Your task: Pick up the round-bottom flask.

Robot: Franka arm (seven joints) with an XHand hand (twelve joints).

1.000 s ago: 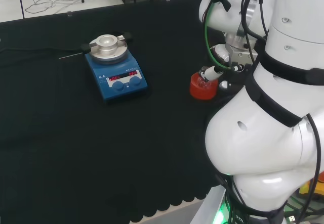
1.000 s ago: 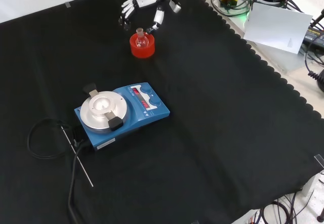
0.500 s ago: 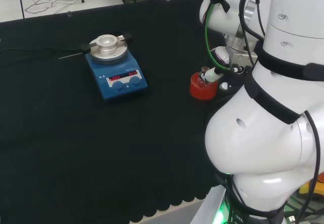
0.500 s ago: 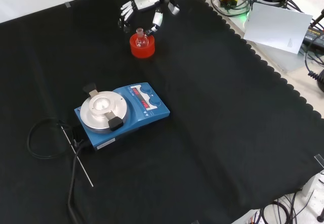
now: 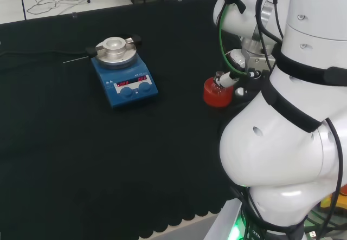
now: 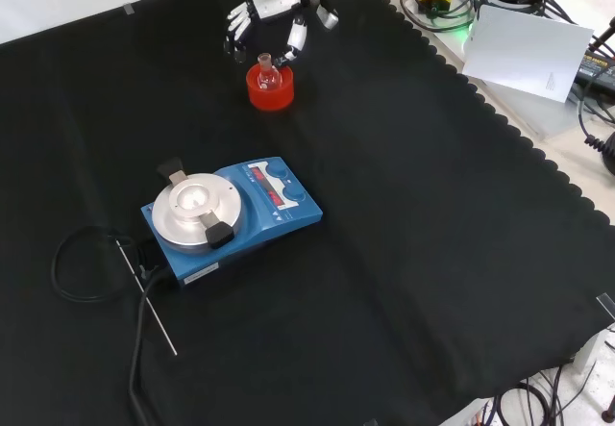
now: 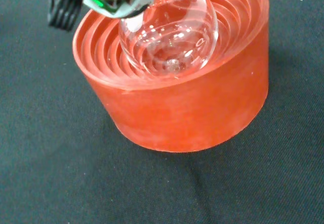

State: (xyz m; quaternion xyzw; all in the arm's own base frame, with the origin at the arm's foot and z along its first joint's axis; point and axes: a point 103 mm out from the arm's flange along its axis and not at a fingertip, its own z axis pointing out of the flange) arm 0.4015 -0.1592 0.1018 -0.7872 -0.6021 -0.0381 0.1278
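Flask (image 6: 266,73) sits upright, neck up, in red ribbed stand (image 6: 269,91), upper left of front view. Hand (image 6: 272,5) just above, fingers (image 6: 297,36) spread open, gripping nothing.

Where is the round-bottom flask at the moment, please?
The round-bottom flask sits in the red ribbed stand near the top of the front view, just below the hand and beyond the blue hotplate.
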